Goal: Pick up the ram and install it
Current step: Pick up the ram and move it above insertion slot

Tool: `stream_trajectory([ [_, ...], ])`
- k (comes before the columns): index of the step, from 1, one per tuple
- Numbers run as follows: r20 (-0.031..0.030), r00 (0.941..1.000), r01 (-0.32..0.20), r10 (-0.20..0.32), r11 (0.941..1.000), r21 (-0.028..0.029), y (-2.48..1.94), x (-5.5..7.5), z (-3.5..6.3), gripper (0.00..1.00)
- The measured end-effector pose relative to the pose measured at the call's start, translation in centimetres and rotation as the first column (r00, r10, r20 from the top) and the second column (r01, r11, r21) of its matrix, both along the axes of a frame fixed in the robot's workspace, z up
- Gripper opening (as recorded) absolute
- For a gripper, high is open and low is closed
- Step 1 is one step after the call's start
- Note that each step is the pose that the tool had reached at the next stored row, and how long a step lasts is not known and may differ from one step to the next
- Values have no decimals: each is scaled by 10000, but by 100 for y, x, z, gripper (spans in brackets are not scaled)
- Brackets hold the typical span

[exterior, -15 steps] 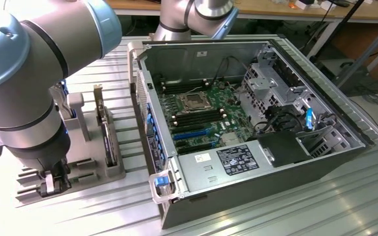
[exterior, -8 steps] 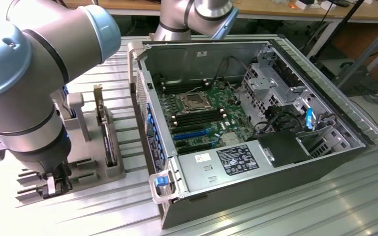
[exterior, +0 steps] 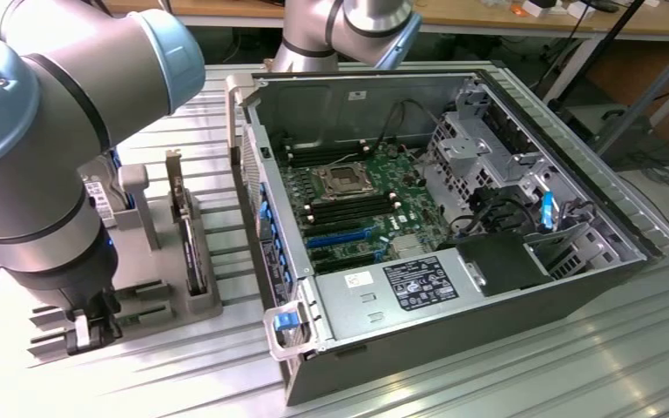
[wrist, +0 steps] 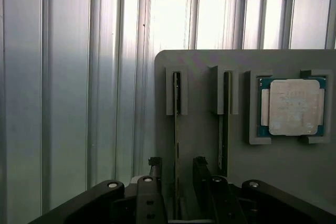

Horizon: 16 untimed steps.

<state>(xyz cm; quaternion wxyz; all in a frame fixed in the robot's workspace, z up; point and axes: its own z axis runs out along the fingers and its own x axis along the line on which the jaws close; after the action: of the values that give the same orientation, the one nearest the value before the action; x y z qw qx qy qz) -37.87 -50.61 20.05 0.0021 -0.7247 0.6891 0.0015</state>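
Hovering over the grey holder point(wrist: 202, 108), I had the gripper point(wrist: 177, 169) part open and empty astride the ram point(wrist: 177, 129), where even centring looked key.

in the exterior view the arm point(exterior: 44, 174) covers much of the grey holder point(exterior: 209, 305) and the parts standing in it. the label on the power supply point(exterior: 422, 283) is too small to read. in the wrist view the ram point(wrist: 177, 114) shows edge-on, with one end hidden behind the gripper point(wrist: 177, 162). the gripper body and the holder are cut off by the frame edges. print on the processor point(wrist: 293, 107) is blurred.
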Motion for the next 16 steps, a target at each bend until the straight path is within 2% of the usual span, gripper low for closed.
stream_trajectory([
  [8,-1,10000,1,-1,10000,-2,-4,0,-9,37],
  [9,0,10000,2,-2,10000,-2,-4,0,-9,29],
  [10,0,10000,2,-2,10000,-2,-4,0,-9,29],
  [11,0,10000,1,-1,10000,-2,-4,0,-9,22],
  [16,1,10000,1,-1,10000,-1,-4,0,-10,22],
])
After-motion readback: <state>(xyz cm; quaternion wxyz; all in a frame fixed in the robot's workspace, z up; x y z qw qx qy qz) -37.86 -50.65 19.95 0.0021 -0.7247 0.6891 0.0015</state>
